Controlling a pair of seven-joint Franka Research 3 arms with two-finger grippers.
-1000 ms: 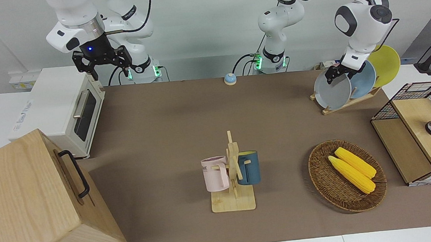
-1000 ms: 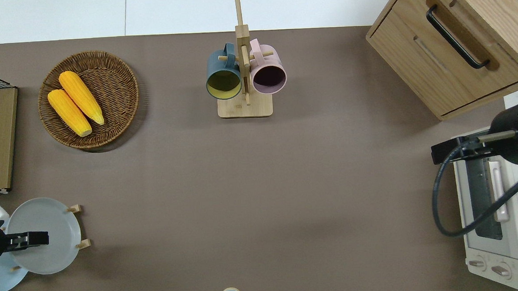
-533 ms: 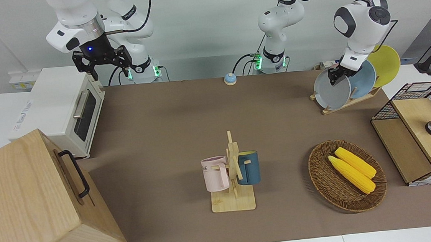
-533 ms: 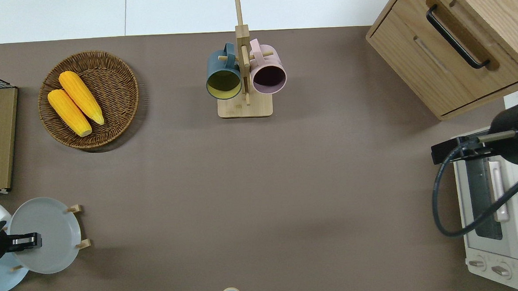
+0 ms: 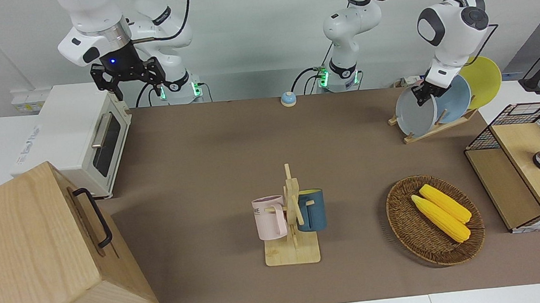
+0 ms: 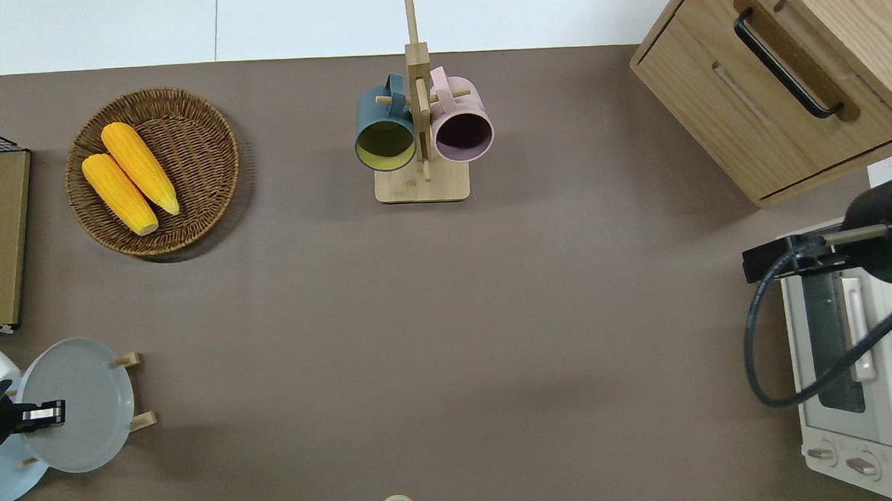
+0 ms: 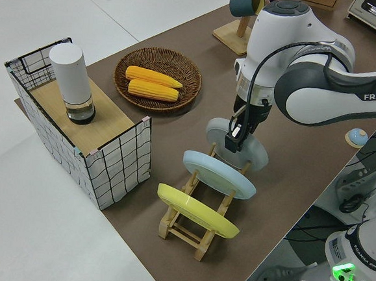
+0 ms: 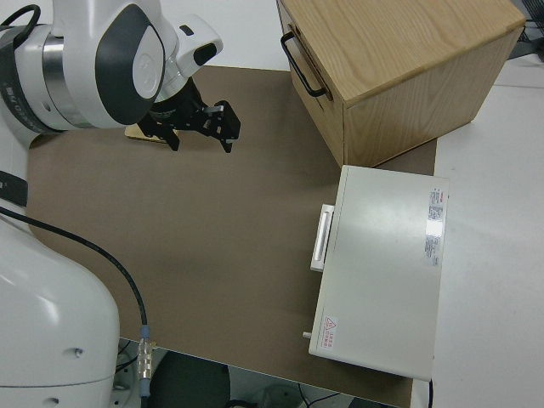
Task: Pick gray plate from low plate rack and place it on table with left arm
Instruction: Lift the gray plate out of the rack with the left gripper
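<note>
The gray plate [image 5: 414,113] stands on edge in the low plate rack [image 5: 434,130], in the slot toward the table's middle, at the left arm's end of the table [image 5: 231,149]. My left gripper [image 5: 424,94] is shut on the plate's upper rim; in the overhead view the left gripper [image 6: 42,414] lies across the gray plate [image 6: 87,403]. In the left side view the left gripper [image 7: 233,141] pinches the gray plate [image 7: 255,155] from above. The plate's lower edge still sits in the rack [image 7: 194,231]. The right arm is parked, its gripper [image 5: 129,79] open.
A light-blue plate [image 5: 458,100] and a yellow plate [image 5: 485,79] stand in the same rack. A wicker basket [image 5: 403,218] with corn, a wire crate [image 5: 520,122], a mug tree [image 5: 293,253], a bell [image 5: 288,98], a toaster oven [image 5: 76,133] and a wooden cabinet [image 5: 42,256] are on the table.
My left gripper has closed on the rim. The gray plate has tipped more upright with it.
</note>
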